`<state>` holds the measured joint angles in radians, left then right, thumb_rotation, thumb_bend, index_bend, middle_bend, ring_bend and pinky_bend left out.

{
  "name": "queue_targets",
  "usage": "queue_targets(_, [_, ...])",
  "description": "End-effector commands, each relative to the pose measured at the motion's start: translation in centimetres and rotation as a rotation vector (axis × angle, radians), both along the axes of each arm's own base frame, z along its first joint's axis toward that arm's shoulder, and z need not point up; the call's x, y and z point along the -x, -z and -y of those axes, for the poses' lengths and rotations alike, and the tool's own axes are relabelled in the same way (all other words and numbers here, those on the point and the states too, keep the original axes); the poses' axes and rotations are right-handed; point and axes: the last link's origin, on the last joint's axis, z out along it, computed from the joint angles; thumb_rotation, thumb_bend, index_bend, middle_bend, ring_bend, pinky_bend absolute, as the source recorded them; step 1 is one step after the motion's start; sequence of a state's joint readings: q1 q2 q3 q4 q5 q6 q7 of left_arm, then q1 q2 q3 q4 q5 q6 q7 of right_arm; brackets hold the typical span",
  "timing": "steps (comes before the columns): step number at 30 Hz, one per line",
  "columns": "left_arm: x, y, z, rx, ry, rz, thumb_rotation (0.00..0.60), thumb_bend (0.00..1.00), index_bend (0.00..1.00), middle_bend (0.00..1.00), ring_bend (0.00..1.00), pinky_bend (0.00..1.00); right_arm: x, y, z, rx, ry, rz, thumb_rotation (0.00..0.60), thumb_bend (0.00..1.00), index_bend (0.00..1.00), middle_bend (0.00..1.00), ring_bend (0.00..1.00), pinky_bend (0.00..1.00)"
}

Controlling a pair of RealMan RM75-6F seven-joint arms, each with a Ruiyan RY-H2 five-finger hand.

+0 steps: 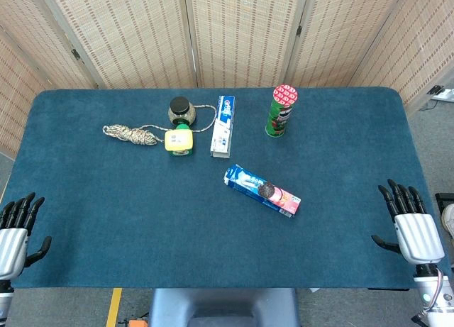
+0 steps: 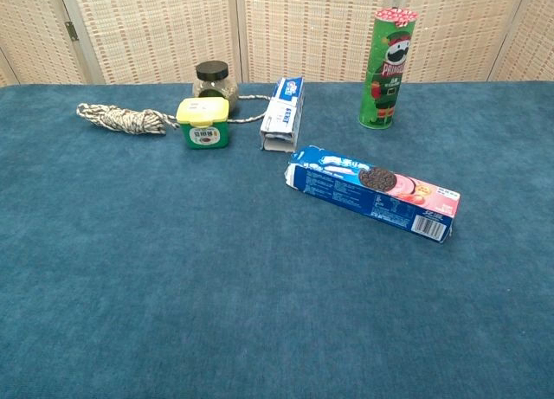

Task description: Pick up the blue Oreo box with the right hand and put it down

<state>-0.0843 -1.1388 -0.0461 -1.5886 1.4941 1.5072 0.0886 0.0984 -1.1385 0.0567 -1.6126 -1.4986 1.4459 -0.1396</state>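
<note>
The blue Oreo box [image 1: 262, 190] [image 2: 372, 191] lies flat and slanted on the blue tablecloth, a little right of the middle, its pink end toward the front right. My right hand [image 1: 411, 224] hovers over the table's front right edge, fingers spread and holding nothing, well to the right of the box. At the front left corner my left hand [image 1: 15, 231] is likewise empty with fingers apart. Neither hand shows in the chest view.
Behind the box stand a green Pringles can [image 1: 281, 111] [image 2: 386, 68], a blue-white toothpaste box [image 1: 223, 125] [image 2: 281, 113], a yellow-lidded green tub [image 1: 179, 140] [image 2: 204, 124], a dark-lidded jar [image 1: 181, 111] [image 2: 213, 79] and a coiled rope [image 1: 131, 134] [image 2: 121, 118]. Woven screens close the back.
</note>
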Motion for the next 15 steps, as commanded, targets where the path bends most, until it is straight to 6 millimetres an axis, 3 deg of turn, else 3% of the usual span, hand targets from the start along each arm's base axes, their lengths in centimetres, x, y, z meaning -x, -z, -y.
queue_targets(1, [0.1, -0.1, 0.0, 0.0, -0.006, 0.005, 0.6, 0.4, 0.03, 0.02, 0.0, 0.06, 0.0, 0.1, 0.0, -0.013, -0.001, -0.007, 0.6, 0.14, 0.0, 0.0, 0.0, 0.0])
queue_targets(11, [0.3, -0.3, -0.2, 0.008, -0.02, 0.02, 0.6, 0.4, 0.04, 0.04, 0.01, 0.06, -0.3, 0.8, 0.2, -0.05, 0.004, 0.051, 0.6, 0.14, 0.0, 0.0, 0.01, 0.0])
queue_targets(15, [0.5, -1.2, -0.4, -0.007, -0.014, 0.061, 0.6, 0.41, 0.04, 0.04, 0.02, 0.07, -0.2, 2.9, 1.3, -0.118, 0.041, 0.132, 0.6, 0.14, 0.05, 0.08, 0.17, 0.13])
